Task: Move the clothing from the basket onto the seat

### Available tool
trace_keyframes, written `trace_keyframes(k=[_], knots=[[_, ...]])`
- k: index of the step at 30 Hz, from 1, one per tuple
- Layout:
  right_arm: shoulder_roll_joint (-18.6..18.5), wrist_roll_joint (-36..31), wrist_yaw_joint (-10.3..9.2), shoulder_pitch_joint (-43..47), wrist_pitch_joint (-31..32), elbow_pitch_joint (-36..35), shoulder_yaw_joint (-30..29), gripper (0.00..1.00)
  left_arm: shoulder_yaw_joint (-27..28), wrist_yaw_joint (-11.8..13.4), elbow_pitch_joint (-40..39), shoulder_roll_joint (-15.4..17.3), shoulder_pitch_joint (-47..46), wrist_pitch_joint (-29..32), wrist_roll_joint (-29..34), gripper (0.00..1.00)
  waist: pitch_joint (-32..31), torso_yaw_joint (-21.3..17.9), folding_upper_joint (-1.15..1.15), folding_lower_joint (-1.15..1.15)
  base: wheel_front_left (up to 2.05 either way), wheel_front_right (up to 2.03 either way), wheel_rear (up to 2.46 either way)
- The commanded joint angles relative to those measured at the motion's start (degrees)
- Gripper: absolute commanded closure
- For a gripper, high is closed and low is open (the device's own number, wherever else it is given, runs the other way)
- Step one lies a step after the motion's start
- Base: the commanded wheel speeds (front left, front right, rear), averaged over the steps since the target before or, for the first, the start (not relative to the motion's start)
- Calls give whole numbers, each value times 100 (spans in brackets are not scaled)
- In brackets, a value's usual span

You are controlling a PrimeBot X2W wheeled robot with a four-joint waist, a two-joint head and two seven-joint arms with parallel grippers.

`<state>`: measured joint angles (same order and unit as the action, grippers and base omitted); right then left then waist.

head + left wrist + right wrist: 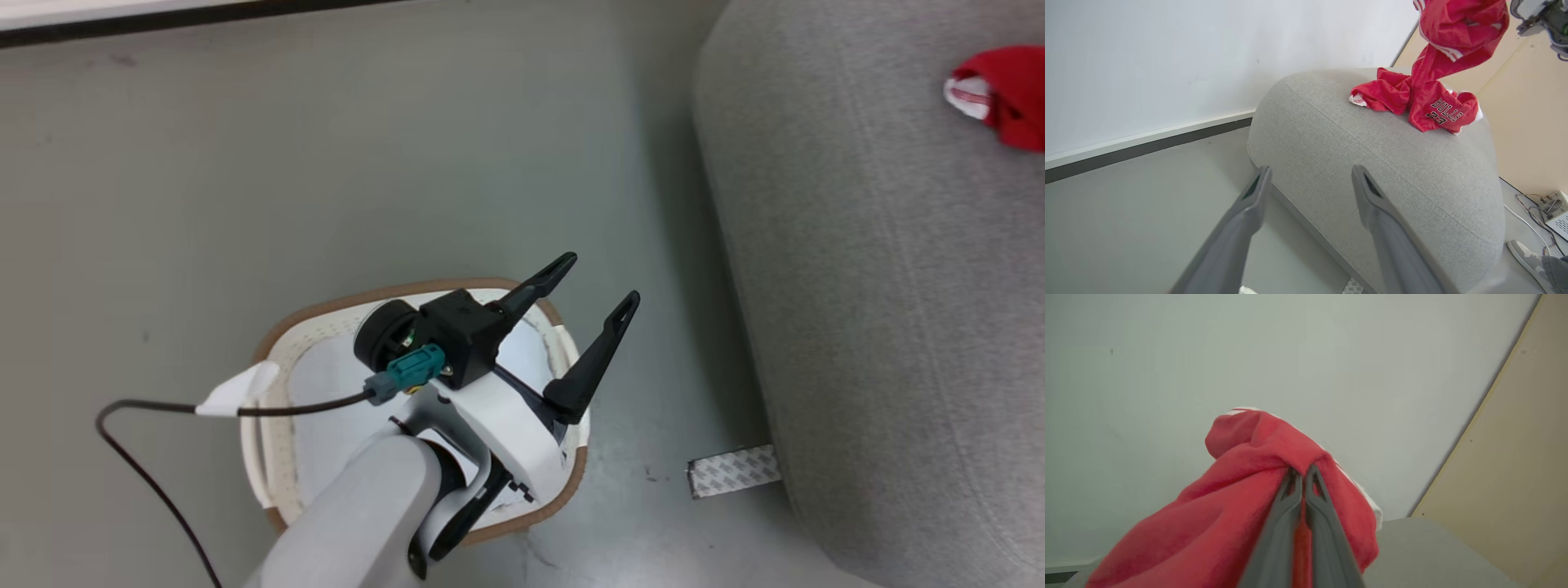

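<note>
My left gripper [600, 279] hangs open with nothing between its fingers, above the cream basket [326, 309] with the brown rim; my forearm covers much of the basket's white inside. In the left wrist view the same open gripper [1310, 171] points at the grey seat [1372, 163]. Red clothing [1437, 108] with black block letters lies bunched on the seat's top. From it a red garment [1457, 32] rises, lifted. My right gripper [1303, 473] is shut on that red clothing [1241, 506], whose folds drape over both fingers. The head view shows red cloth [1008, 94] on the seat [882, 286].
A taped patch [732, 471] lies on the floor at the seat's foot. A dark cable [147, 457] loops left of the basket. Beyond the seat are a beige panel [1527, 122], a small box with wires [1555, 212] and a person's shoe [1529, 255].
</note>
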<state>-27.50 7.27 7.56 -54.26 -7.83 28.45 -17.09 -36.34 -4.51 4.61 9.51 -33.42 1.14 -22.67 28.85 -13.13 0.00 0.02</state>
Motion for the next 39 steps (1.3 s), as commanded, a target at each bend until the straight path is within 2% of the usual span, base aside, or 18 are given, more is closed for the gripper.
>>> trace_keyframes(k=[1,8,9,10,11,14,19,28,33,39], knots=[[-36,-171,-15,44,38,269,-202,100,1,-21,22,2,20,-65,-39,0,54,141,0,-2,0,0,0],[303,-780,-15,631,-179,1619,-1468,100,14,24,142,24,126,-141,-138,0,-33,216,0,-2,0,0,0],[378,-891,-15,723,-219,1762,-1632,96,11,21,157,36,143,-154,-153,0,-62,216,0,-2,0,0,0],[472,-1027,-14,802,-275,1870,-1757,71,12,23,179,49,161,-165,-166,0,-101,215,0,-2,0,0,0],[544,-1118,-14,850,-365,1928,-1869,0,20,31,201,59,184,-169,-172,0,-149,213,0,-2,0,0,0],[850,-1177,-15,1024,-601,1963,-2001,0,56,69,252,89,284,-222,-205,0,-334,175,0,-2,0,0,0],[1258,-1282,-15,1540,-740,1524,-1733,0,119,147,342,148,547,-345,-312,0,-786,95,0,-2,0,0,0],[2055,-812,-15,3141,-737,-426,-752,0,439,391,537,286,1365,-880,-615,0,-1764,167,0,-2,0,0,0],[2312,-665,-15,4096,-729,-1213,-148,0,717,627,660,422,1914,-1289,-713,0,-2266,297,0,-2,0,0,0],[2414,-524,-15,4804,-729,-1520,561,0,1015,827,686,484,2467,-1544,-813,0,-2666,451,0,-2,0,0,0]])
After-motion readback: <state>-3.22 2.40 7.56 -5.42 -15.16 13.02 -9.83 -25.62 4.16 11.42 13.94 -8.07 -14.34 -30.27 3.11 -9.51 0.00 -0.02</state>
